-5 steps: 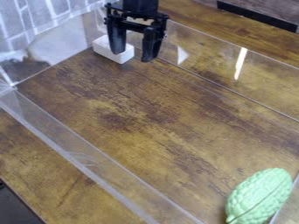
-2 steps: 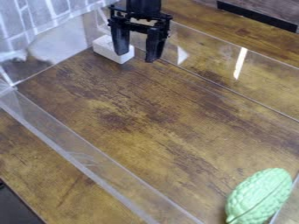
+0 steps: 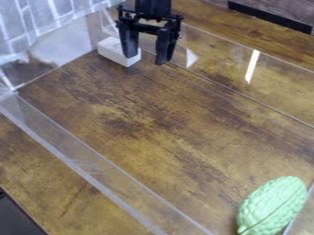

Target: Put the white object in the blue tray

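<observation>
The white object [image 3: 113, 53] is a small plain block lying on the wooden table at the top of the camera view, close to the clear wall. My black gripper [image 3: 145, 48] points straight down just to its right, jaws open. The left finger [image 3: 128, 39] covers the block's right end, and most of the block shows to that finger's left. Nothing sits between the fingers, and I cannot tell whether the finger touches the block. The blue tray is out of view.
A green ribbed leaf-shaped thing [image 3: 273, 206] lies at the bottom right corner. A clear plastic wall [image 3: 73, 158] runs along the left and far sides of the wooden table [image 3: 172, 119]. A tiled wall [image 3: 37, 23] stands at the top left.
</observation>
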Available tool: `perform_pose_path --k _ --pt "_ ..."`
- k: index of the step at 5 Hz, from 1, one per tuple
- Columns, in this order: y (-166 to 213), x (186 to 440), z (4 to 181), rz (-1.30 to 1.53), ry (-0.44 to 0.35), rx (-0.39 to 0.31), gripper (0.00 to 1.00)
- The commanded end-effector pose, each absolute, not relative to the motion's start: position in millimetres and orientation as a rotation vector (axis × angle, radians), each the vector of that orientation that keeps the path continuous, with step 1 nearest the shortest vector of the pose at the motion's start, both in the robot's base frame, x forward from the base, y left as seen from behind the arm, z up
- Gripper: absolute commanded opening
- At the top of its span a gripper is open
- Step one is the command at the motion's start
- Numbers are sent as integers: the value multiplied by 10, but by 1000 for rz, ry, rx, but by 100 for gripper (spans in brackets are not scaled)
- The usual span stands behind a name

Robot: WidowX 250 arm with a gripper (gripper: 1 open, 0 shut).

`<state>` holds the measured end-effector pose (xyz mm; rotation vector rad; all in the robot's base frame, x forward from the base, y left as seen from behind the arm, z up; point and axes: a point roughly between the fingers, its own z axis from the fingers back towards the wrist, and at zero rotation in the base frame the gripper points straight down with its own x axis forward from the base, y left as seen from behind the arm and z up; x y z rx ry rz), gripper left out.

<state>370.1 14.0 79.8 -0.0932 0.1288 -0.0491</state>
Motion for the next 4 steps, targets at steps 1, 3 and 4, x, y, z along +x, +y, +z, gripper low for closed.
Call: perform_pose_path --k 1,3,4 --pt "49 3817 993 -74 63 -92 100" --pt "-25 3873 981 -81 62 -105 100" --pt "-51 3906 969 -82 59 -109 100"
